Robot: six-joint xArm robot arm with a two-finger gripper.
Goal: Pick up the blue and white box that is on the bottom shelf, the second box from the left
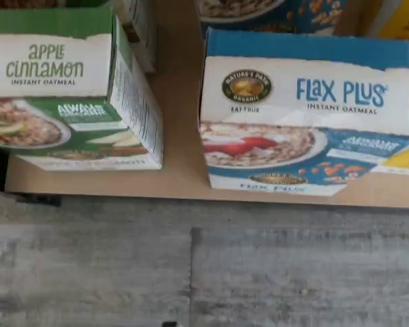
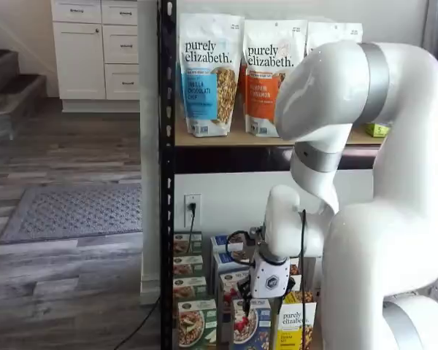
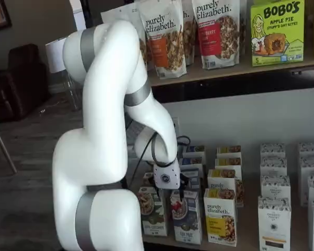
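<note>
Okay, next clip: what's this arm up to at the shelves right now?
A white robot arm is reaching down to the bottom shelf, its gripper hanging just above the front blue and white box, the Flax Plus oatmeal carton. That box stands upright between a green apple cinnamon carton and a yellow purely elizabeth carton. Nothing is gripped yet, and the fingers are too hidden to tell whether they are open.

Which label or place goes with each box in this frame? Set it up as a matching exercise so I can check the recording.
Things:
1. blue and white box
2. green-and-white box
3. yellow-and-white carton
4. BOBO'S box

Labels or places:
a. reads "Apple Cinnamon"
b. stands on the upper shelf
c. reads "Flax Plus"
d. reads "purely elizabeth"

Pairs: 1-c, 2-a, 3-d, 4-b
</note>
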